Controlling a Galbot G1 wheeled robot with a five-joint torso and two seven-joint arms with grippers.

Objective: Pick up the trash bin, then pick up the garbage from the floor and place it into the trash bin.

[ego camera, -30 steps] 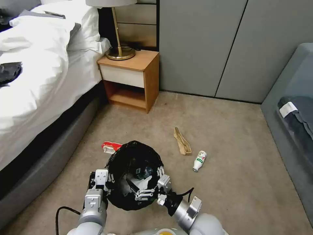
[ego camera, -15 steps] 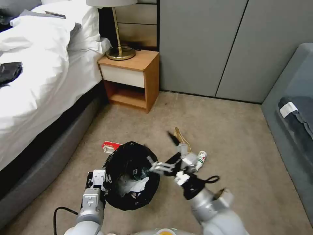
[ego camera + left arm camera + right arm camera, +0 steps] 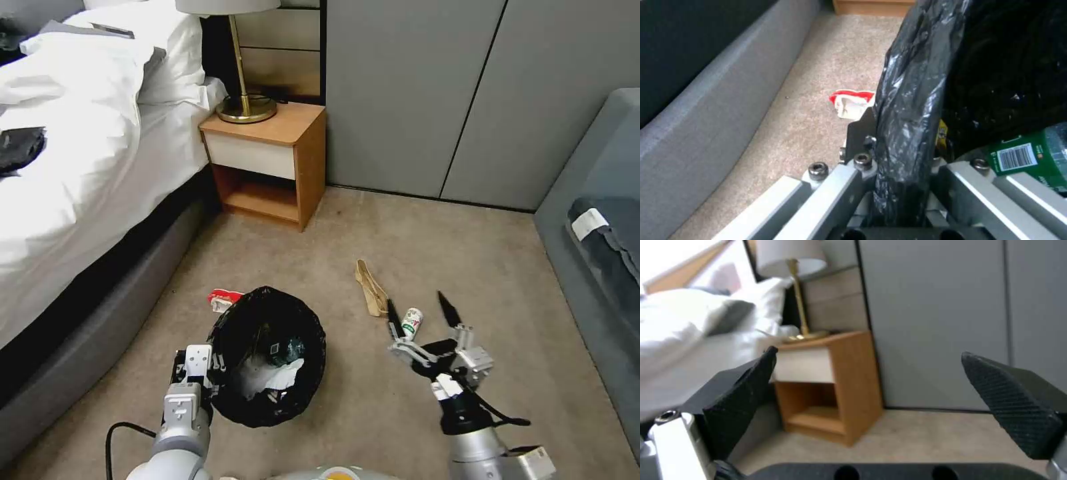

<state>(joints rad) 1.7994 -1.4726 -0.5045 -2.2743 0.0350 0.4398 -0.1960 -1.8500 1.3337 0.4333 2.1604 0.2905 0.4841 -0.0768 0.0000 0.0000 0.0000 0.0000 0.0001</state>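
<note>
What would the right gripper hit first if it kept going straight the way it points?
Hard to say: the open right gripper frames the small bottle in the head view, but its wrist camera looks toward the nightstand, so depth is unclear.

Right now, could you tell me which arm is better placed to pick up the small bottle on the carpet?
The right. The right gripper hangs open beside the small bottle, while the left gripper is clamped on the trash bin rim.
</note>
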